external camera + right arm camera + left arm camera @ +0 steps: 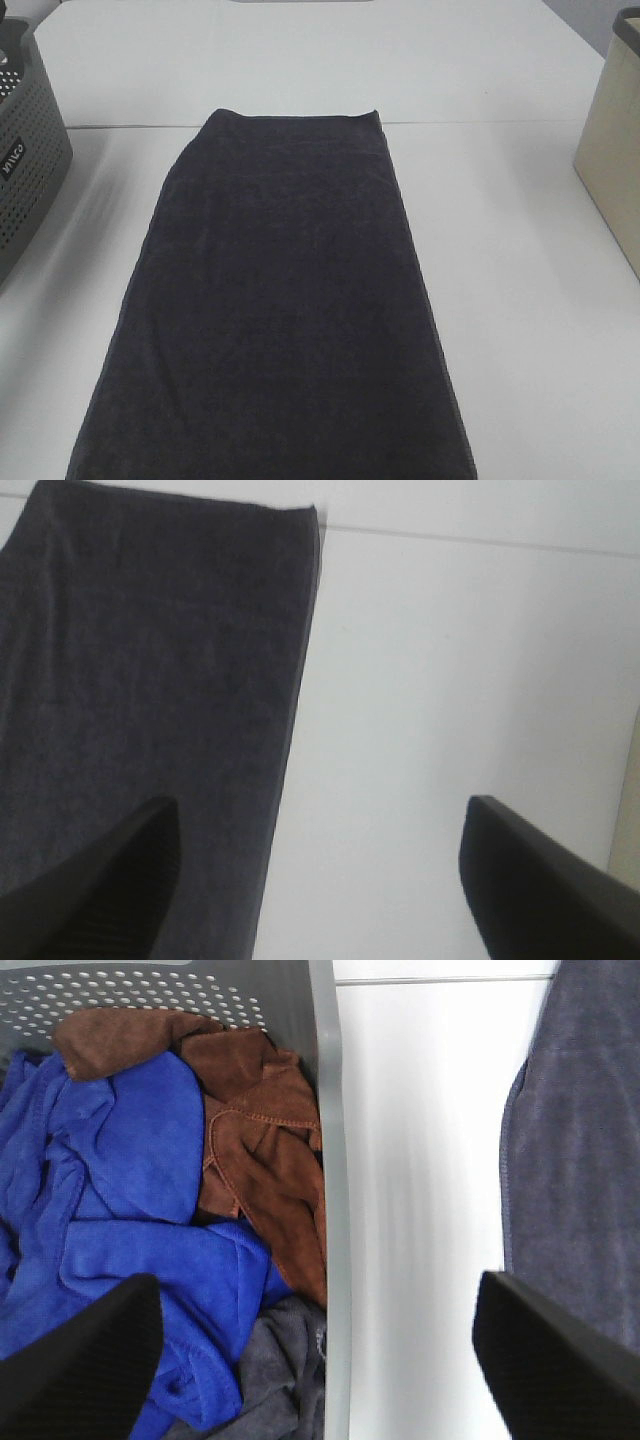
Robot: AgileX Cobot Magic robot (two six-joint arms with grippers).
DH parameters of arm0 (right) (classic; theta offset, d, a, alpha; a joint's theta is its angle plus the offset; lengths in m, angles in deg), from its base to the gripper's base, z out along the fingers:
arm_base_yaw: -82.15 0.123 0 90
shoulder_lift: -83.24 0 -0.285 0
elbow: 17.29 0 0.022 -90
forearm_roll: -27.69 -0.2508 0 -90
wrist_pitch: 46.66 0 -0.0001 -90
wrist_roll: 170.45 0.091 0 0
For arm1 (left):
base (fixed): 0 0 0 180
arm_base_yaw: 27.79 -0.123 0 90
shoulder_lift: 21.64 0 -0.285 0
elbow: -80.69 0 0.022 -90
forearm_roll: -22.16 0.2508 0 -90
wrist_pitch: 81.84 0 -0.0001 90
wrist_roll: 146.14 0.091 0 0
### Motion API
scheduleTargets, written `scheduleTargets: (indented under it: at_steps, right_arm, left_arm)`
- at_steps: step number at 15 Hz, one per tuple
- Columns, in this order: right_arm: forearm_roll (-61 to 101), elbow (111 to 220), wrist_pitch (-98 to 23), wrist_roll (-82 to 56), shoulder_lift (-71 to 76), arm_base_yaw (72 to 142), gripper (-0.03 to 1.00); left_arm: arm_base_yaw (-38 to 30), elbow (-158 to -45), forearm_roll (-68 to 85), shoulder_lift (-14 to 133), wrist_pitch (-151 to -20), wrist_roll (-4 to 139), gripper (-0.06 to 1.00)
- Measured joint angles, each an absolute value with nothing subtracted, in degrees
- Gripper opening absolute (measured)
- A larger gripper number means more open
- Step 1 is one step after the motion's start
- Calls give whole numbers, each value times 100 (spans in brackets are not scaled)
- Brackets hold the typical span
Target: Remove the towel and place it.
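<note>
The towel (280, 300), dark charcoal and spread out in a wide rectangle, lies flat down the middle of the white table (520, 300), reaching the front edge of the exterior view. Neither gripper shows in that view. My left gripper (315, 1290) is open and empty, straddling the grey basket's rim (325, 1110), with the towel's left edge (580, 1160) off to one side. My right gripper (320, 810) is open and empty too. One finger (110, 880) hangs over the towel's right edge (150, 680), the other over bare table.
The grey perforated basket (30, 150) stands at the table's left edge. It holds a blue cloth (120, 1180), a brown cloth (260, 1130) and a grey one (280, 1360). A beige bin (610, 160) stands at the right edge.
</note>
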State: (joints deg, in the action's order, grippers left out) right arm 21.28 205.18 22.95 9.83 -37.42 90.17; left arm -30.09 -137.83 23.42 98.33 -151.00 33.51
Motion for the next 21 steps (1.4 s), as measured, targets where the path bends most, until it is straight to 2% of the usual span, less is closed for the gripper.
scheduleTargets:
  at_steps: [8,14,15,21]
  right_arm:
    - [2208,16376,2152,983,5,9017,75]
    - [2403,13906,1413,955,2503,9017,75]
    - [2426,13276,1378,955,3340,9017,75]
    - [2460,12050,1367,955,5448,9017,75]
  left_arm:
    - [-3009,-9864,2360,6447,-14034,3099,79]
    - [-3009,-7750,2520,3966,-13834,2801,79]
    - [-3009,-7160,2692,3061,-13730,2801,79]
    - [-3009,-6180,2772,1016,-13662,2795,79]
